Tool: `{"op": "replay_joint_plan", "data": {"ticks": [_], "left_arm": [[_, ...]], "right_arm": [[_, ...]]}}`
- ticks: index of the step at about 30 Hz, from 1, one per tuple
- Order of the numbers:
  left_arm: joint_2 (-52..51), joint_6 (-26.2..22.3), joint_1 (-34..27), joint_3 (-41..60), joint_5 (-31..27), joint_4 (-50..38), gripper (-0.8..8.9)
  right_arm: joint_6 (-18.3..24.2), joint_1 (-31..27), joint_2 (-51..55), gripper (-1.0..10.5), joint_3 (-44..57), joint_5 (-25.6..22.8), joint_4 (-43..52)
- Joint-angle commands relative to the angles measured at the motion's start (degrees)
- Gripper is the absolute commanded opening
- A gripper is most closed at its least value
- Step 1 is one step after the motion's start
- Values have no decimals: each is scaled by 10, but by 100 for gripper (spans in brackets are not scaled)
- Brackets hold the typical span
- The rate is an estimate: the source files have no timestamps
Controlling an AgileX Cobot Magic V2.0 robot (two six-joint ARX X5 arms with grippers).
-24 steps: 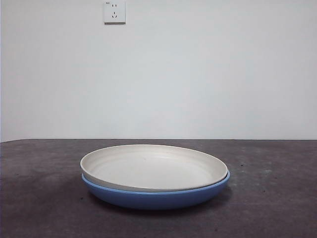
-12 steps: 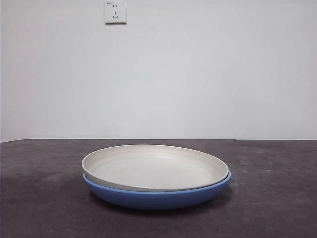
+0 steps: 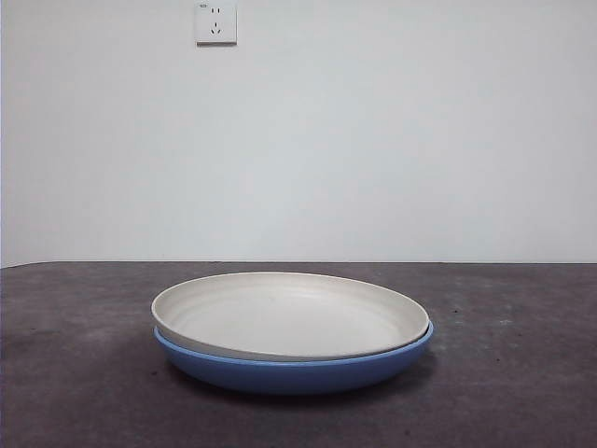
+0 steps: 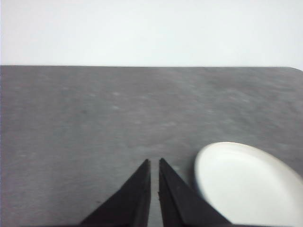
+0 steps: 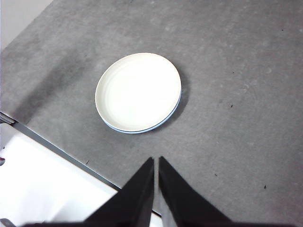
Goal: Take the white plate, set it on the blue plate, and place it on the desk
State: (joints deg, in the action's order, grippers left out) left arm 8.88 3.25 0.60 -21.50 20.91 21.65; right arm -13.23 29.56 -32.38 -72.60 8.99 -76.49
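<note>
The white plate (image 3: 289,315) lies inside the blue plate (image 3: 298,371), and both rest on the desk (image 3: 75,373) in the middle of the front view. From high above, the right wrist view shows the white plate (image 5: 138,91) with a thin blue rim (image 5: 142,131) of the blue plate under it. My right gripper (image 5: 155,161) is shut and empty, well away from the plates. My left gripper (image 4: 154,164) is shut and empty, well above the desk, with the white plate (image 4: 246,182) ahead to the right. Neither arm shows in the front view.
A white wall with a socket (image 3: 215,22) stands behind the desk. In the right wrist view the desk's edge (image 5: 57,147) runs beside a white floor area (image 5: 42,189).
</note>
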Motion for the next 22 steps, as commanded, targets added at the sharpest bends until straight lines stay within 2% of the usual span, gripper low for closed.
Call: {"op": "replay_joint_plan", "data": {"ticks": [1, 7, 13, 22], "left_arm": [[-38, -7, -5, 80, -18, -73, 28], [-87, -6, -5, 162, -95, -106, 28], [-87, -7, -5, 191, -225, -108, 28], [-87, -13, -5, 209, -240, -116, 28]], "right_arm": [[6, 3, -3, 10, -9, -1, -26], [6, 3, -3, 10, -9, -1, -26], [6, 3, -3, 10, -9, -1, -26], [6, 3, -3, 10, -9, -1, -26]]}}
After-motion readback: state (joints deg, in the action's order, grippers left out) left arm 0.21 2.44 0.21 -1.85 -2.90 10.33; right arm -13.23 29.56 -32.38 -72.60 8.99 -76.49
